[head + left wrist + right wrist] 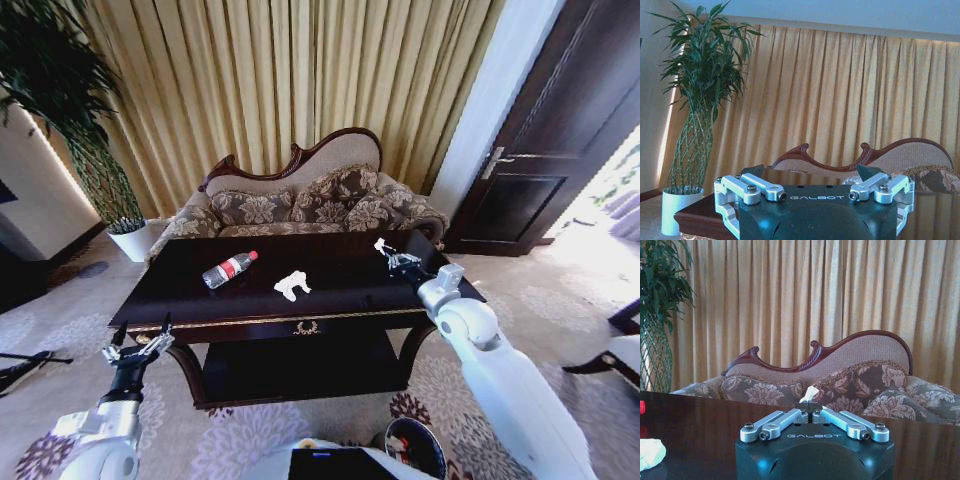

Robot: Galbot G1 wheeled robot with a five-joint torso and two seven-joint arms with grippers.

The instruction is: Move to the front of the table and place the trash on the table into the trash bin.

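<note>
We find the right gripper (383, 247) over the table (330, 300), pinched on 1 paper scrap (810, 393). Bottle (229, 269) and crumpled paper (291, 285) lie on it. Left gripper (138, 341) spread, before the table's corner.

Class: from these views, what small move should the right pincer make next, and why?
Probably lift clear of the table and swing toward the trash bin: the right pincer is shut on a white paper scrap, and the bin sits low beside the robot's base.

Wide open glossy dark wooden table (340, 290) top, just a clear red-labelled plastic bottle (229, 269) and crumpled white paper (292, 285) breaking the middle.
</note>
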